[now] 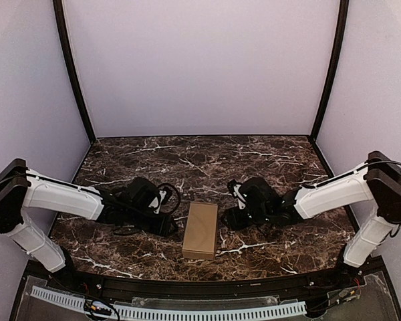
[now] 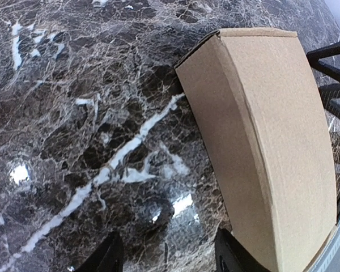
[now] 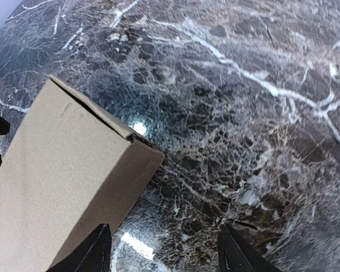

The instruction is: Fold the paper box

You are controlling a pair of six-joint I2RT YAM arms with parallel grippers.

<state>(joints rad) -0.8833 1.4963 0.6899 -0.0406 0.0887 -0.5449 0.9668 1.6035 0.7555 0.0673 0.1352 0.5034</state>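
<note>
The paper box (image 1: 201, 230) is a small narrow brown cardboard box, folded shut, lying on the dark marble table between the two arms near the front edge. It also shows in the left wrist view (image 2: 272, 141) and in the right wrist view (image 3: 62, 181). My left gripper (image 1: 168, 225) sits just left of the box, open and empty; its fingertips (image 2: 109, 256) are spread over bare table. My right gripper (image 1: 231, 215) sits just right of the box, open and empty, with one fingertip (image 3: 97, 252) close beside the box's side.
The dark marble table (image 1: 200, 160) stretches behind the box to the pale back wall. Black posts (image 1: 72, 73) stand at both back corners. A black rail and white cable chain (image 1: 187, 311) run along the front edge.
</note>
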